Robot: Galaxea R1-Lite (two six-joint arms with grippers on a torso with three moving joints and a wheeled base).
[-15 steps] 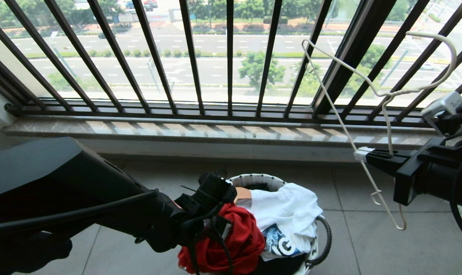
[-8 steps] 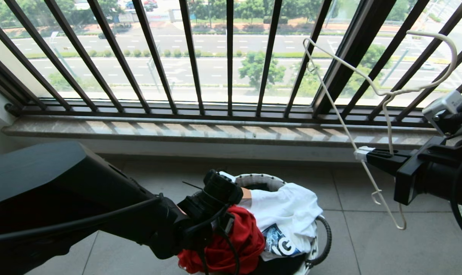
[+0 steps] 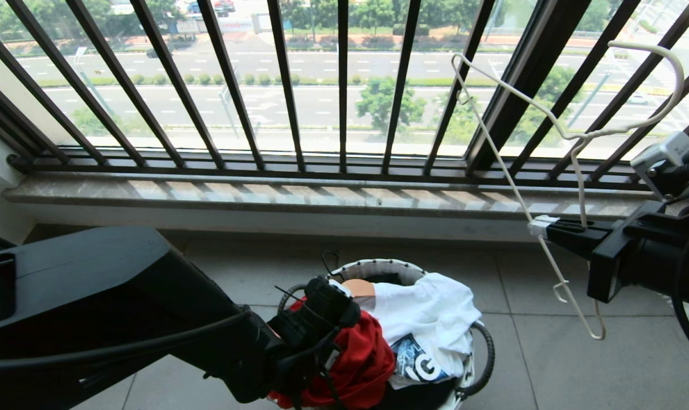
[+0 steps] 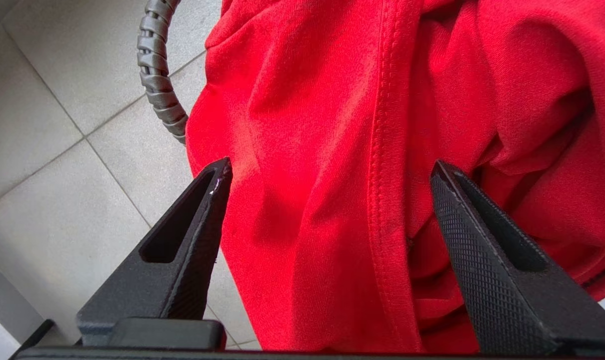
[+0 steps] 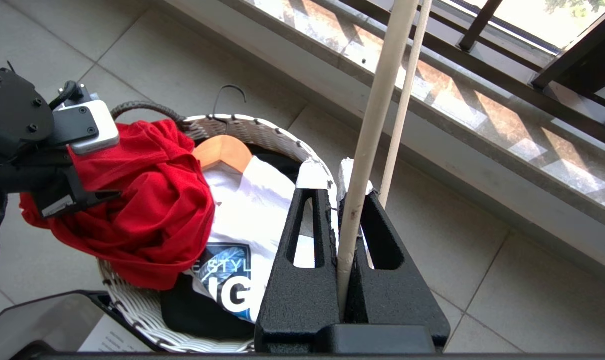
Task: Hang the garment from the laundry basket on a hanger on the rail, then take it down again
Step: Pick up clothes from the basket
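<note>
While my left tool [image 4: 327, 170] hangs spread over the red T-shirt [image 3: 361, 364] heaped in the laundry basket [image 5: 252, 129], my right tool [image 5: 332, 172] pinches the cream wire hanger [image 3: 572, 136]. Only the right wrist view reads "STYL" on the white shirt [image 5: 242, 215].

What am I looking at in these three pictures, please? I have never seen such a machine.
It is a robot with two arms. One picture comes from a camera on its head, the other two from cameras on its wrists. On the tiled floor stands a round laundry basket with a red T-shirt, a white printed shirt and a wooden hanger. The left tool is open just above the red T-shirt, holding nothing. The right tool is shut on a thin white hanger, held up beside the window bars.
</note>
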